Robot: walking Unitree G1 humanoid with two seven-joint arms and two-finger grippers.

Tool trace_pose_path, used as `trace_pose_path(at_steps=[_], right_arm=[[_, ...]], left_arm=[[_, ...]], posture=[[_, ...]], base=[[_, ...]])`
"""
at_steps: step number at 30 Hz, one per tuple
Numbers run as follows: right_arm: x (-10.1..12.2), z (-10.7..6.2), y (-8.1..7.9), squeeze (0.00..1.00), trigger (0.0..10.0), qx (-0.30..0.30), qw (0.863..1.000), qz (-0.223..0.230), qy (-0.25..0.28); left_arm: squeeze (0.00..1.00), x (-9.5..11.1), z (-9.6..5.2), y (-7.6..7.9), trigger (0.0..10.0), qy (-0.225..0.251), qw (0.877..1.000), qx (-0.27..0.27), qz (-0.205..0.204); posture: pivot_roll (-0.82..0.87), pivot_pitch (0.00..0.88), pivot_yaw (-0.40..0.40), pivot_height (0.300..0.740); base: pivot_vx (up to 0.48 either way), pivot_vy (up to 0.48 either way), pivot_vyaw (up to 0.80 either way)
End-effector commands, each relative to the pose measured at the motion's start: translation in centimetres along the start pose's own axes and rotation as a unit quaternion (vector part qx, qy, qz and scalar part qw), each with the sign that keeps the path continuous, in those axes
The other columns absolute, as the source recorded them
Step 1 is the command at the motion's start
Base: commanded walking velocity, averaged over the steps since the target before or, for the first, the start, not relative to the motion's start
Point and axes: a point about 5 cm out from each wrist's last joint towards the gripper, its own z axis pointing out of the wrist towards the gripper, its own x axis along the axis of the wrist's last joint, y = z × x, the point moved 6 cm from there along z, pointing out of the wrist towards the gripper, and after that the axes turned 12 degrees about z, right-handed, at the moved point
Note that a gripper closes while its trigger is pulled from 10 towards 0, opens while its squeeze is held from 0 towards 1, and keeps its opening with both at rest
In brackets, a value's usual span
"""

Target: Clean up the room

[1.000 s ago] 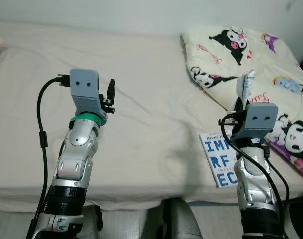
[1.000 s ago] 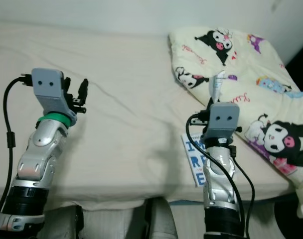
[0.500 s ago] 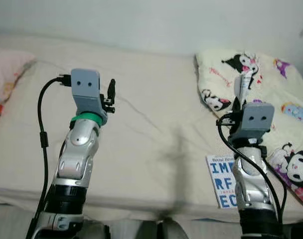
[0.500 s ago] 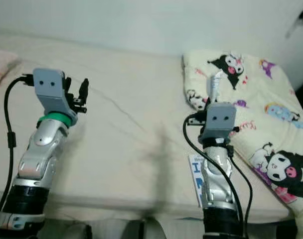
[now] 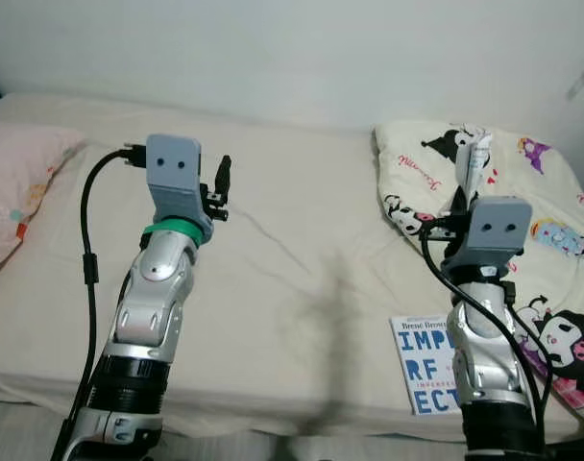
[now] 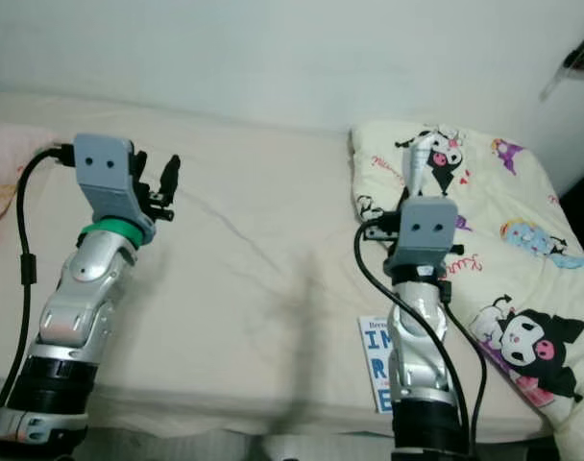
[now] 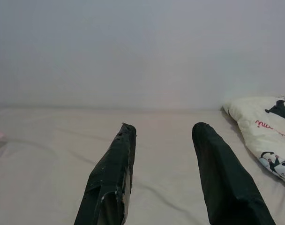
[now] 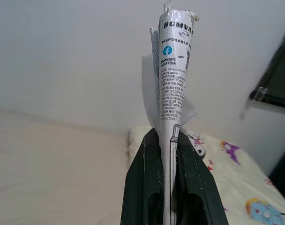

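Now takes in more of the bed (image 5: pixel 292 250) than a second ago, with the cartoon quilt (image 5: pixel 551 192), a newly visible pink pillow (image 5: pixel 23 182) and the book (image 5: pixel 422 365), so probably backing off to bin rubbish. Holds the left gripper (image 7: pixel 165 129) spread and empty. Clamps the right gripper (image 8: pixel 167 136) on an upright wrapper (image 8: pixel 173 70) above the quilt: slim, white, printed, crumpled.

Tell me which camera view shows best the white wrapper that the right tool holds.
The right wrist view: the wrapper stands upright between the shut fingers, near enough to read its print. Both eye views show it small, sticking up above the right tool, before the cartoon blanket.
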Motion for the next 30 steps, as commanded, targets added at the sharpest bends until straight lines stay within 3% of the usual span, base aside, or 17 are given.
trace_pose_path(at_steps=[1, 4, 7, 11, 23, 30], right_arm=[[-0.7, -0.3, -0.9, 0.0, 10.0, 0.014, 1.0, 0.012, -0.009], [-1.2, 0.0, -4.7, 0.0, 10.0, 0.076, 0.996, 0.047, -0.019], [-1.3, 0.0, -5.5, 0.0, 10.0, 0.089, 0.994, 0.054, -0.021], [-2.5, -0.6, -8.4, 0.0, 10.0, 0.149, 0.984, 0.079, -0.049], [-2.9, -0.7, -8.2, 0.0, 10.0, 0.143, 0.986, 0.075, -0.05], [-3.0, -0.6, -7.9, 0.0, 10.0, 0.14, 0.986, 0.075, -0.049]], left_arm=[[0.0, -1.0, -0.3, 0.3, 10.0, -0.014, 1.0, -0.005, -0.004], [0.0, -1.9, -0.6, 0.3, 10.0, -0.025, 1.0, -0.005, -0.004], [0.0, -2.1, -0.6, 0.3, 10.0, -0.026, 1.0, -0.005, -0.003], [0.0, -4.4, -1.9, -0.5, 10.0, -0.051, 0.999, 0.004, 0.009], [0.0, -4.5, -2.2, -0.3, 10.0, -0.054, 0.998, 0.009, 0.009], [0.0, -4.3, -2.1, -0.4, 10.0, -0.048, 0.999, 0.009, 0.011]], posture=[[0.0, 0.019, -0.013, 0.74], [0.01, 0.015, -0.005, 0.74], [0.01, 0.015, -0.005, 0.74], [0.01, 0.018, -0.005, 0.74], [0.02, 0.027, -0.004, 0.74], [0.02, 0.022, -0.002, 0.74]], base=[[0.0, 0.0, 0.0], [0.0, 0.0, 0.0], [0.0, 0.0, 0.0], [0.0, 0.0, 0.0], [0.0, 0.0, 0.0], [-0.304, 0.0, 0.0]])
